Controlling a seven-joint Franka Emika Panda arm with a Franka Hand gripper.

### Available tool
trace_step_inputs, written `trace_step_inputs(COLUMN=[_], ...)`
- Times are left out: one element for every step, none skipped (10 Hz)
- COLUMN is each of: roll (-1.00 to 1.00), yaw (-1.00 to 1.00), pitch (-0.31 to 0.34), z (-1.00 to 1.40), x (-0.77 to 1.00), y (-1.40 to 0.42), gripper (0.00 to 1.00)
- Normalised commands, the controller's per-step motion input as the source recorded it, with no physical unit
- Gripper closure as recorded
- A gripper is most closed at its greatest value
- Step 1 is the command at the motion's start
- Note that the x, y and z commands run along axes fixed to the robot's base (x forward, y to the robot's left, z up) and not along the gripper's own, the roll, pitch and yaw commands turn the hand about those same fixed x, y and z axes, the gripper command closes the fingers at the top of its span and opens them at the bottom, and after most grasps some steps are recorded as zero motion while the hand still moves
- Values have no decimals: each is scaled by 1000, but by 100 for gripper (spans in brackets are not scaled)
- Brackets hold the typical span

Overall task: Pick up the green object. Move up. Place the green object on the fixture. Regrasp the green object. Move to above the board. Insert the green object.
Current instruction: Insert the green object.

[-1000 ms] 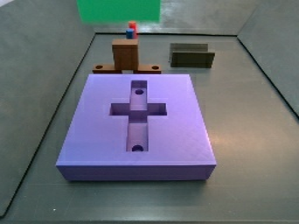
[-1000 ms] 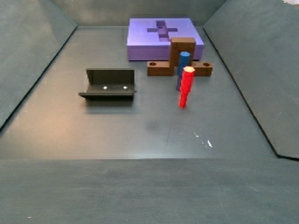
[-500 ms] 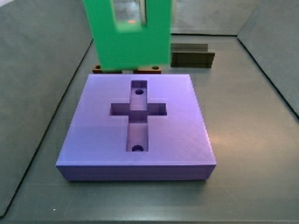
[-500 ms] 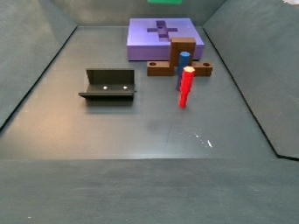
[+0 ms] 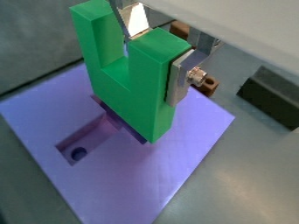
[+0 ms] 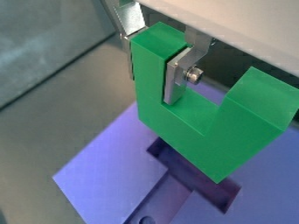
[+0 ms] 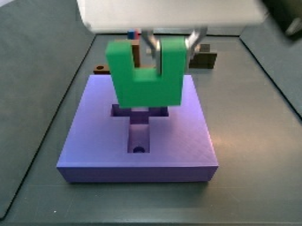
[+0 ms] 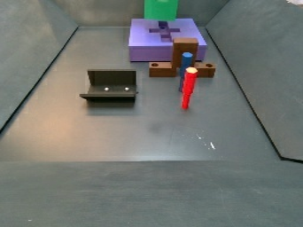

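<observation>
Since half a second ago the green object [image 7: 144, 73] has come down and forward in a side view: it then filled the top of the picture behind the board, and now it hangs over the middle of the board [image 7: 183, 144], hiding the upper part of the cross-shaped recess [image 7: 140, 124]. The claw [image 7: 172, 46] grips one prong, silver fingers [image 7: 193, 41] on either side of it, prongs pointing up (whether the base touches the board cannot be told here). Behind it the fixture [image 7: 207, 60] peeps out at the far right.

In a side view from the other end of the desk [image 8: 142, 142], the green object [image 8: 160, 8] shows only at the top edge, above the board [image 8: 166, 40]. The fixture [image 8: 110, 86] stands well apart on the desk, and a brown wooden block [image 8: 186, 61] with a red and a blue peg [image 8: 187, 85] in front of it stands just beside the board.

In a wrist view the green object [image 5: 131, 79] is clamped by a prong between the claw [image 5: 162, 54] plates, one finger [image 5: 180, 75] flat against its side, above the board [image 5: 187, 166] and its recess [image 5: 91, 137].

In a wrist view the claw [image 6: 158, 59] again holds a prong, finger [image 6: 176, 77] pressed on the green object [image 6: 193, 118], over the board [image 6: 100, 175].
</observation>
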Motion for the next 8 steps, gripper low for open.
trace_step_inputs(roll=[-181,-343,-391,-356,-210,-64,0,0], yaw=[31,71,69,26,0,0,-49,-29], pitch=[-89,-50,-33,-50,-31,0,76,80], z=[-463,-180,-109,-60,0,0,0,0], x=[-3,0,0,-6,-203,-197,-131,-66], y=[189,163,117,80,37,17,103,46], gripper=[100,100,100,100,100,100,100,100])
